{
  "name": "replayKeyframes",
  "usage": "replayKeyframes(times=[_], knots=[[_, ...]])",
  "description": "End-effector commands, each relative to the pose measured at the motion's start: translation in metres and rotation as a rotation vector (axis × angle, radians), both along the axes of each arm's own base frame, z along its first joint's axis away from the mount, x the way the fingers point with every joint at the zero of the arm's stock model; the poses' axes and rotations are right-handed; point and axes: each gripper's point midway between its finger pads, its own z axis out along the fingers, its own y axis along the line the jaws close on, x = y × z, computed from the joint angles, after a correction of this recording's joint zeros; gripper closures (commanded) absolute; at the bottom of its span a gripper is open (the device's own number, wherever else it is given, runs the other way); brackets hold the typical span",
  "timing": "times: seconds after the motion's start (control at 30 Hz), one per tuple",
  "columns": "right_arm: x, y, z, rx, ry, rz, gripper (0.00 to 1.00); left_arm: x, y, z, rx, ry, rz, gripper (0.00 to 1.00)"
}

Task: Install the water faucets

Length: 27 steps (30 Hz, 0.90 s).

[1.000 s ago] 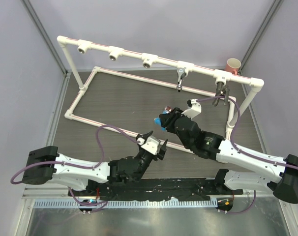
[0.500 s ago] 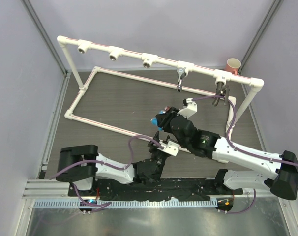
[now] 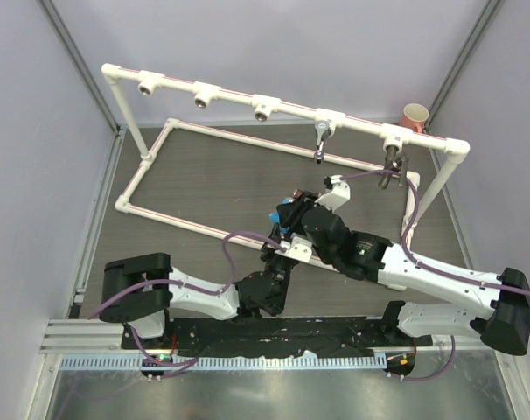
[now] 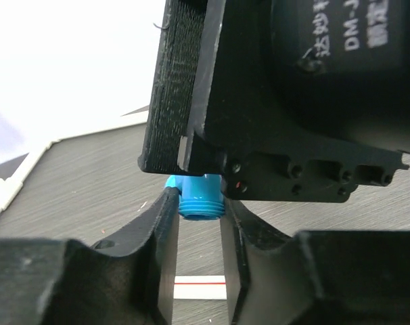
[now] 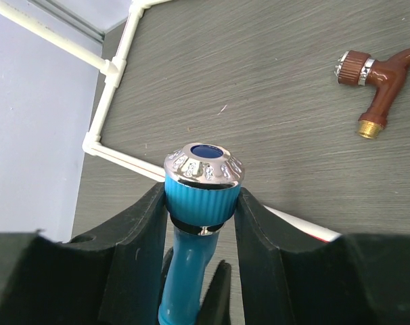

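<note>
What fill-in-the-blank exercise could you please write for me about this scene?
1. The right gripper holds the ___ faucet.
2. The ___ faucet lies loose on the table.
3. ___ sockets on the pipe are empty.
4. Fingers of the left gripper flank the held faucet's ___ end.
Missing: blue; brown; three; threaded.

Copper faucet point(image 5: 379, 82) partly off right edge
</note>
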Motion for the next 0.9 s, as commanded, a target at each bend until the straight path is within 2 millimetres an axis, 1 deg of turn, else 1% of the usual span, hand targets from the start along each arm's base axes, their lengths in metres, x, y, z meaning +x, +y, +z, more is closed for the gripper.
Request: replayKeyframes(times=[0.0,0.03,0.1,0.13,0.27,0.37,0.4,0.47,0.5,0.53,0.57,0.6,0.63,0.67,0.7,0.73,0.77,0.8,0.83,0.87], knots=[[0.003,0.012,0.034,0.096,-0.043,0.007,0.99,0.001,0.009,0.048,-0.323,-0.032,0.0,0.74],[0.002,0.012,0.035,0.101,-0.045,0.007,0.99,0.002,0.011,0.047,-0.322,-0.032,0.0,0.83],[0.002,0.012,0.035,0.107,-0.048,0.006,0.99,0.002,0.013,0.05,-0.333,-0.032,-0.003,0.92],[0.002,0.011,0.035,0.107,-0.049,0.007,0.99,0.001,0.013,0.05,-0.333,-0.034,-0.007,1.0],[0.001,0.011,0.038,0.121,-0.055,0.007,0.98,0.001,0.016,0.051,-0.343,-0.033,-0.012,1.0],[0.001,0.007,0.037,0.129,-0.062,-0.001,0.92,-0.001,0.022,0.051,-0.365,-0.028,-0.021,1.0],[0.0,0.006,0.041,0.145,-0.073,0.002,0.87,-0.001,0.025,0.05,-0.373,-0.021,-0.023,1.0],[-0.001,0.003,0.042,0.151,-0.084,0.002,0.81,-0.002,0.028,0.049,-0.382,-0.014,-0.034,1.0],[-0.002,0.002,0.047,0.167,-0.097,0.005,0.72,-0.002,0.029,0.044,-0.383,-0.002,-0.039,1.0],[-0.002,0.0,0.051,0.167,-0.111,0.007,0.67,-0.002,0.033,0.048,-0.412,0.002,-0.044,1.0],[-0.003,-0.001,0.051,0.168,-0.115,0.009,0.62,-0.002,0.035,0.047,-0.42,0.008,-0.047,1.0],[-0.004,-0.003,0.062,0.198,-0.139,0.012,0.54,0.0,0.038,0.04,-0.394,0.018,-0.049,1.0],[-0.005,-0.003,0.064,0.196,-0.151,0.022,0.49,-0.001,0.041,0.044,-0.455,0.03,-0.057,1.0],[-0.007,-0.003,0.063,0.193,-0.155,0.036,0.45,0.002,0.045,0.045,-0.472,0.034,-0.057,1.0],[-0.008,-0.002,0.07,0.206,-0.178,0.051,0.37,0.002,0.048,0.037,-0.455,0.047,-0.067,1.0],[-0.011,-0.004,0.075,0.196,-0.206,0.071,0.33,0.003,0.049,0.036,-0.499,0.062,-0.077,1.0],[-0.013,-0.005,0.072,0.189,-0.215,0.084,0.29,0.005,0.057,0.044,-0.545,0.063,-0.077,1.0],[-0.015,-0.004,0.078,0.208,-0.24,0.102,0.23,0.007,0.061,0.035,-0.518,0.081,-0.076,1.0],[-0.018,-0.009,0.085,0.228,-0.264,0.108,0.21,0.006,0.061,0.036,-0.575,0.097,-0.1,1.0],[-0.02,-0.011,0.08,0.211,-0.28,0.116,0.19,0.009,0.071,0.042,-0.61,0.094,-0.095,1.0]])
